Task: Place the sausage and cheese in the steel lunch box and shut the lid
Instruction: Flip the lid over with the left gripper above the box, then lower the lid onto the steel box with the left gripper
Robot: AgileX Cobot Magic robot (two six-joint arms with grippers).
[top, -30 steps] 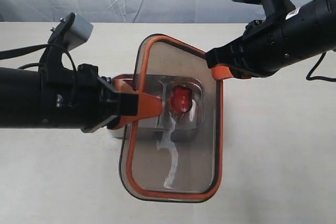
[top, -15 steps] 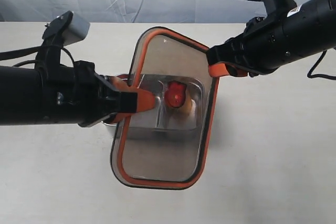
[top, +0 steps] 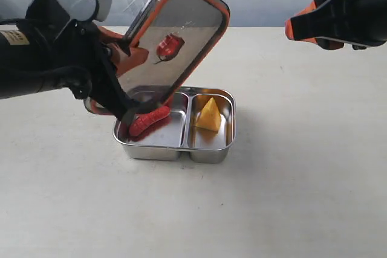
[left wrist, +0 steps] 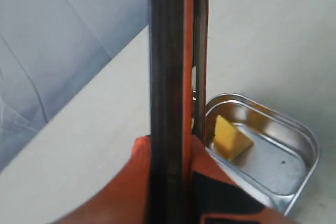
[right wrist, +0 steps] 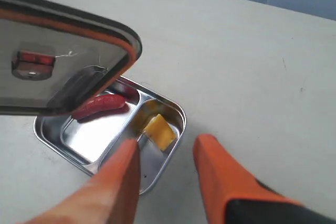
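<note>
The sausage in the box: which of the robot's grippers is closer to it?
Left. The left gripper, clamped on the lid, sits right by the sausage; the right gripper, open, is high up and well away on the other side.

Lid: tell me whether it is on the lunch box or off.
Off. The lid hangs tilted above the steel lunch box, which lies uncovered with the sausage and the cheese showing inside.
</note>
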